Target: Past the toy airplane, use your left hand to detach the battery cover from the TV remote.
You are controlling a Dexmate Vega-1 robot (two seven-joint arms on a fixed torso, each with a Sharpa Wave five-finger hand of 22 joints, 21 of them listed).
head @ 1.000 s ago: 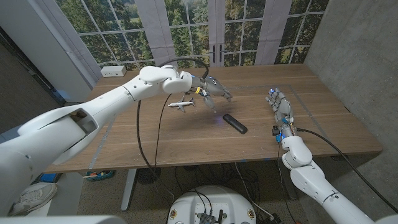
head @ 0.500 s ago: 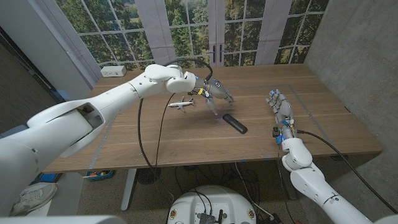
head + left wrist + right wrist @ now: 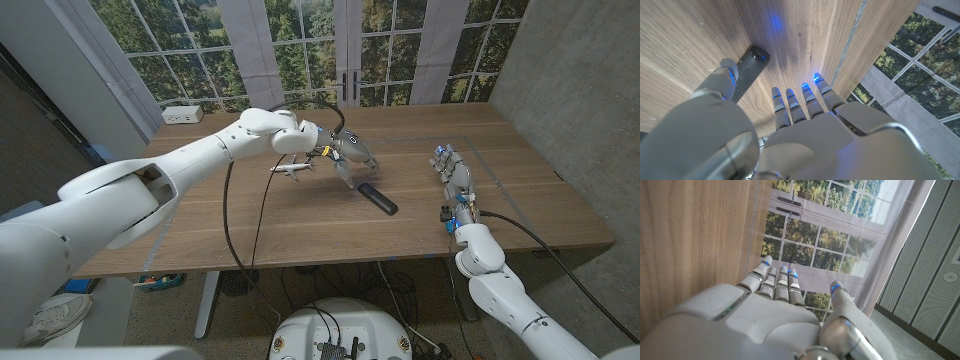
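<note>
Two hands up: left hand [image 3: 352, 155] hovers fingers spread, holding nothing, over the TV remote [image 3: 378, 198], beside the toy airplane [image 3: 291, 169]; right hand [image 3: 452, 172] spread near the surface's [image 3: 300, 225] right edge.

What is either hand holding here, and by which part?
Nothing. The left hand hovers open over the TV remote; the right hand is open too.

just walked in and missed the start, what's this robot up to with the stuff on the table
The robot's left hand reaches past the toy airplane, fingers spread, hovering just over the far end of the black TV remote on the wooden table. It holds nothing, and the remote looks untouched. The right hand waits at the table's right side, holding nothing.
</note>
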